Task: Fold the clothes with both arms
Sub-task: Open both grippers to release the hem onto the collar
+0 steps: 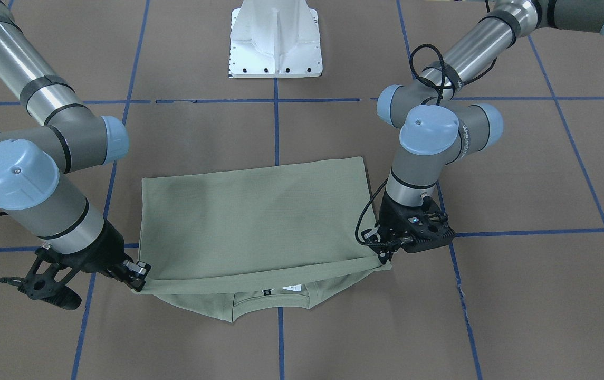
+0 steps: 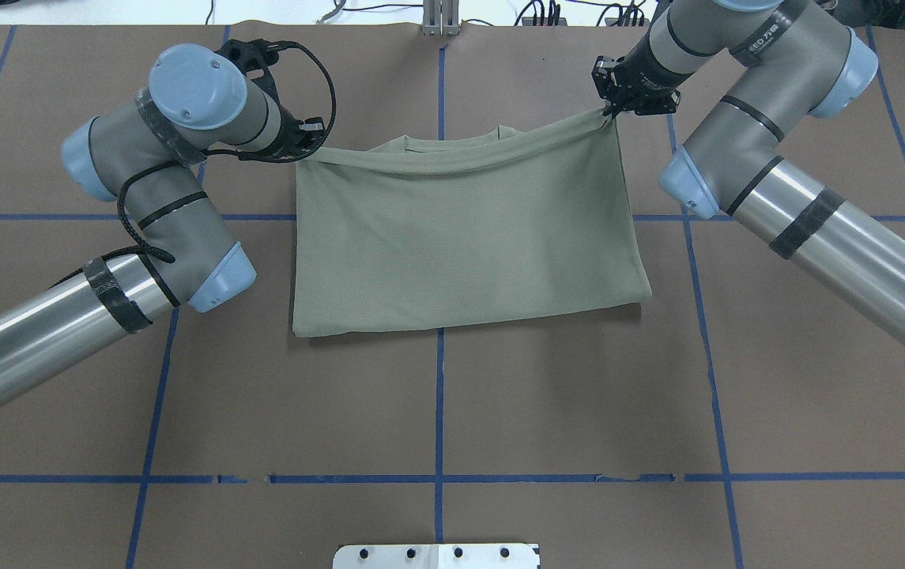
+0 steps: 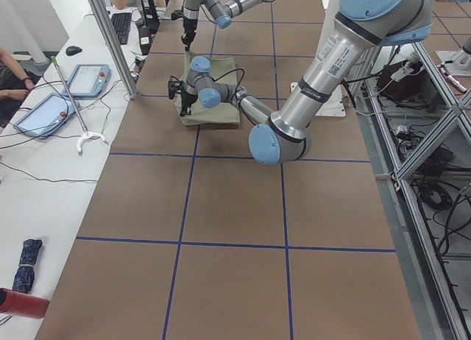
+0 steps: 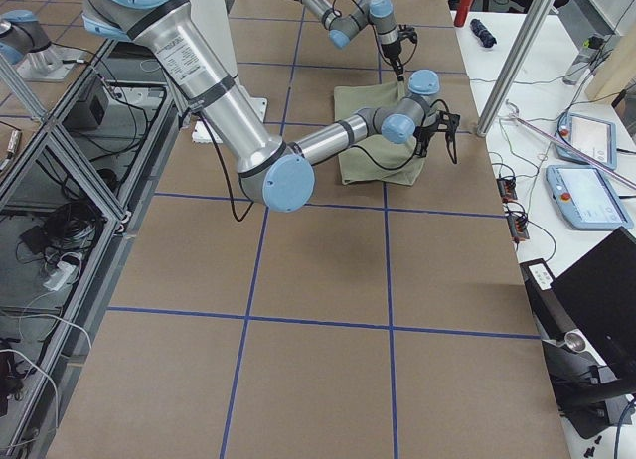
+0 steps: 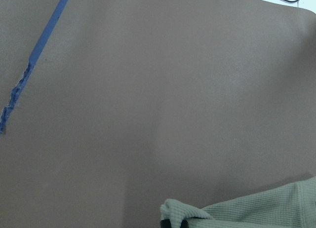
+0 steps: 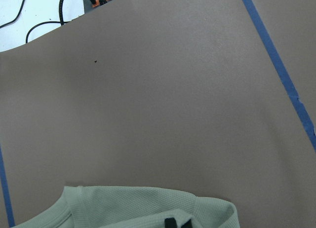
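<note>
The clothes are one sage-green shirt [image 2: 460, 237], folded on the brown table, with its round collar [image 1: 272, 305] and white tag at the edge far from the robot. A doubled layer is stretched taut between the two grippers above that collar edge. My left gripper [image 2: 308, 150] is shut on the layer's left corner, and shows on the right of the front-facing view [image 1: 384, 258]. My right gripper [image 2: 608, 113] is shut on the other corner and shows on the left of that view. Each wrist view shows a pinched bunch of green knit [image 5: 173, 210] [image 6: 173, 208] at its bottom edge.
The white pedestal base [image 1: 275, 42] stands at the robot's side of the table. Blue tape lines [image 2: 439, 411] grid the brown surface. In the exterior left view, a side bench carries tablets [image 3: 87, 79], a keyboard and cables, with an aluminium post [image 3: 110, 42] at its edge. A person's arm [image 3: 11, 75] rests there.
</note>
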`<state>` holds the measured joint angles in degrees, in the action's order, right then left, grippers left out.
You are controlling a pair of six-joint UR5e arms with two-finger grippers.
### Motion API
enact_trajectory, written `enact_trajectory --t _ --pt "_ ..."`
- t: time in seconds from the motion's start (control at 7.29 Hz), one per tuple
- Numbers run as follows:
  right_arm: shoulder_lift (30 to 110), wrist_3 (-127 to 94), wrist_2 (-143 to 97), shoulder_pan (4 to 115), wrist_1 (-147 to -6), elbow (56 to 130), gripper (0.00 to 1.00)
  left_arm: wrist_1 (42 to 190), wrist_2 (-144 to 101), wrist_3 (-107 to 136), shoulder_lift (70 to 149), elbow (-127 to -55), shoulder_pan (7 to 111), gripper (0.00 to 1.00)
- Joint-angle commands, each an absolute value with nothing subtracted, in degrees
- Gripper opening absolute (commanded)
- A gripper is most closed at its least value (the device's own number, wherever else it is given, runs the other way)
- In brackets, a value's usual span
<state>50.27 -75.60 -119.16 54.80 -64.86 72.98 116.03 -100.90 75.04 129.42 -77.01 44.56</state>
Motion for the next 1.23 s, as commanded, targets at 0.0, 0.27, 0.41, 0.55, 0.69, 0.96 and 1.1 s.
enact_trajectory --t 0.0,0.27,0.41,0.55,0.69,0.96,1.1 --pt "50.5 -73.4 -118.7 54.5 -64.7 72.8 1.00 115.9 -100.9 74.8 129.5 -77.1 44.6 0.99" --pt "51.6 -67.2 -119.3 55.1 -64.5 72.9 1.00 115.8 -101.0 74.7 129.8 -77.1 45.3 1.00" --pt "52.6 -67.3 -119.4 54.8 -63.0 74.0 1.00 115.6 -101.2 74.7 129.7 -77.7 45.4 1.00" --pt "56.8 -68.1 -118.8 51.5 -62.1 78.8 1.00 115.3 -101.2 74.8 129.5 -79.2 45.4 1.00" --pt "61.4 -69.0 -118.6 49.0 -62.1 84.3 1.00 115.0 -101.2 74.8 129.1 -80.9 45.5 1.00" --pt "70.3 -70.5 -118.5 45.5 -62.6 94.0 1.00 115.0 -101.2 74.9 129.0 -81.7 45.4 1.00" --pt "74.7 -70.5 -118.3 44.0 -62.7 97.6 1.00 115.0 -101.2 75.0 129.0 -81.7 45.4 1.00"
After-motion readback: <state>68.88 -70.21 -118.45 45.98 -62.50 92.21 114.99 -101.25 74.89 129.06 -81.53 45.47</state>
